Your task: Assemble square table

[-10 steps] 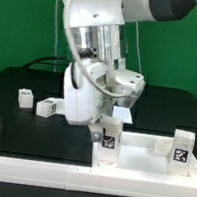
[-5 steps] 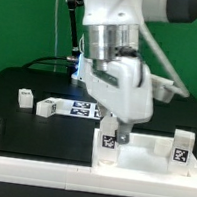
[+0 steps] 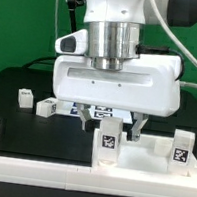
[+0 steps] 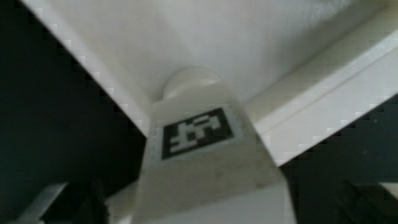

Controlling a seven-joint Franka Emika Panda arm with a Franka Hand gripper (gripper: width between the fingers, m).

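The leg (image 3: 108,142) stands upright at the 9 o'clock end of the top (image 3: 146,163), with a second leg (image 3: 181,148) at 3 o'clock. The step is probably twisting it home, so the gripper (image 3: 114,124) should drop centred, close squarely on the flat sides, and keep the leg plumb. The fingers (image 3: 137,127) are spread wide on either side, touching and holding nothing.

Glossy white arm (image 3: 124,4); silver ribbed wrist collar (image 3: 120,41); white boxy pincer (image 3: 114,127); dark cables (image 3: 67,12).
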